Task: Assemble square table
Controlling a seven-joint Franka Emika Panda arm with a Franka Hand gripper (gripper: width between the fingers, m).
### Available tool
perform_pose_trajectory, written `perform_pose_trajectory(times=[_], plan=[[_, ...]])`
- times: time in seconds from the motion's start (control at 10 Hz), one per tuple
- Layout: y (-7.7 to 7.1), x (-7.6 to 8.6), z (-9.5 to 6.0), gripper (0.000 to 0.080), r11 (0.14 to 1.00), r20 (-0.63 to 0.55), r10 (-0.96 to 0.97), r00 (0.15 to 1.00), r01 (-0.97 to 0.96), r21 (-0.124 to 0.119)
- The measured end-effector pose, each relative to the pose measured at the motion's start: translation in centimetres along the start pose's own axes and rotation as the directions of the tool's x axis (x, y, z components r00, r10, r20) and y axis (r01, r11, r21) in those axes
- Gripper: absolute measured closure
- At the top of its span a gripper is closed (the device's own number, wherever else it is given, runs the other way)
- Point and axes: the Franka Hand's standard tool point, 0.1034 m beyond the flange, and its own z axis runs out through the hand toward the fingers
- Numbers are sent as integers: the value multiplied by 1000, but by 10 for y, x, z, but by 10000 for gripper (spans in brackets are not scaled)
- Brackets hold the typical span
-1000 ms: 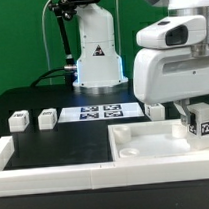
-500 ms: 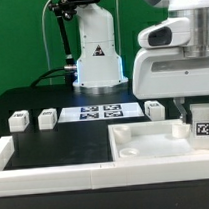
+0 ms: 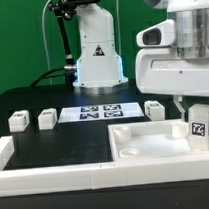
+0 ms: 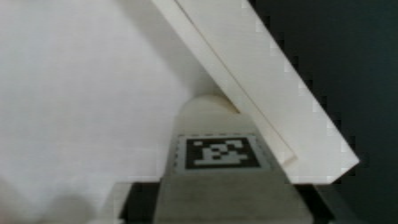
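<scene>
The pincer (image 3: 199,130) is clamped on the held leg block (image 3: 200,125), a small white piece that hangs upright with its black-and-white tag (image 3: 201,128) facing the exterior camera. The block sits over the near corner of the tabletop (image 3: 146,152) on the exterior view's right. The tabletop is a white, tray-like square with a raised rim, and it lies flat on the black table (image 3: 65,141) at the front of the scene, toward the exterior view's right. In the wrist view the held leg block (image 4: 217,125) points down toward the tabletop (image 4: 89,90), and its rounded far end comes right up beside the inner face of the rim (image 4: 249,70). Whether the block actually touches the tabletop or the rim cannot be told. The pincer (image 4: 217,203) shows only as dark edges on either side of the block near its tag (image 4: 221,152). Three more leg blocks stand apart from the tabletop in a row farther back on the table. The leftmost leg block (image 3: 17,121) and the second leg block (image 3: 46,119) sit close together on the exterior view's left. The third leg block (image 3: 155,109) stands just past the right end of the marker board (image 3: 98,113), which lies flat between it and the other two. A long white border rail (image 3: 57,179) runs along the table's front edge. The arm's base (image 3: 97,58) rises behind the marker board.
</scene>
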Motion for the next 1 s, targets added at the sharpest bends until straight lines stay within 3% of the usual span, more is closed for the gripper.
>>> perform_pose_trajectory(times=[0.4, 0.6, 0.7, 0.8, 0.9, 1.0], plan=[[-1, -1, 0, 508, 964, 15, 266, 964, -266, 6], [-1, -2, 0, 508, 968, 16, 250, 968, -250, 7], [-1, -2, 0, 287, 977, 15, 214, 977, -214, 7], [-1, -2, 0, 287, 983, 16, 185, 983, -185, 6], [-1, -2, 0, 175, 989, 16, 146, 989, -146, 6], [-1, -2, 0, 157, 1000, 14, 30, 999, -30, 8]])
